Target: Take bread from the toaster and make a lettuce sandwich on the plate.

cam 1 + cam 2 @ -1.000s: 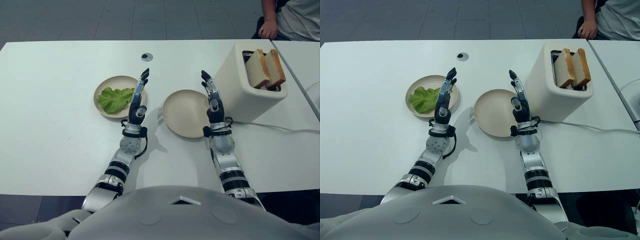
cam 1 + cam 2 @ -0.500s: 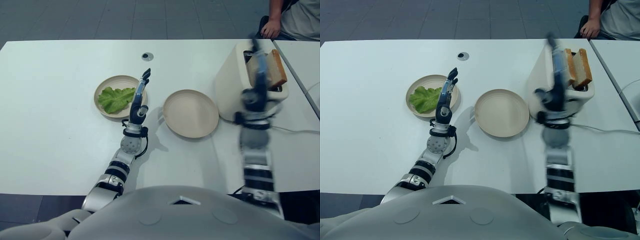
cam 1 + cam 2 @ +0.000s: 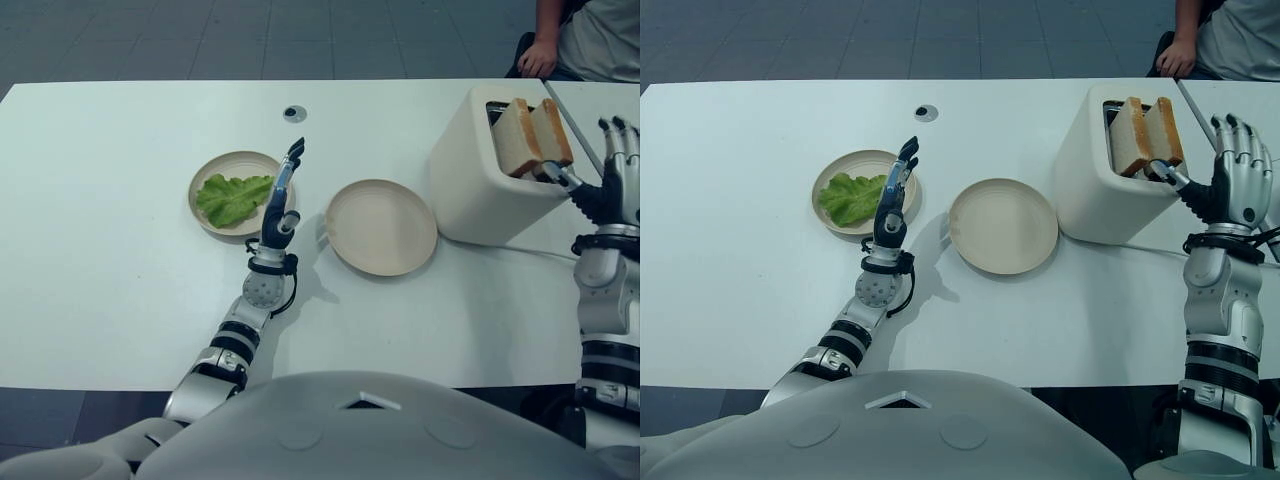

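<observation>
So the right hand [image 3: 1237,172] sits just right of the toaster [image 3: 1090,185], fingers spread and empty, bread [image 3: 1145,133] in its slots. The left hand [image 3: 279,196] is flat and empty too.

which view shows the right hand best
The right eye view: the whole right hand sits in frame, open, fingers spread, beside the toaster and its bread slices. In the left eye view the same hand is cut by the picture's right edge.

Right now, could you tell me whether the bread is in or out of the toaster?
In: both slices stand upright in the toaster, tops sticking out of its slots.
</observation>
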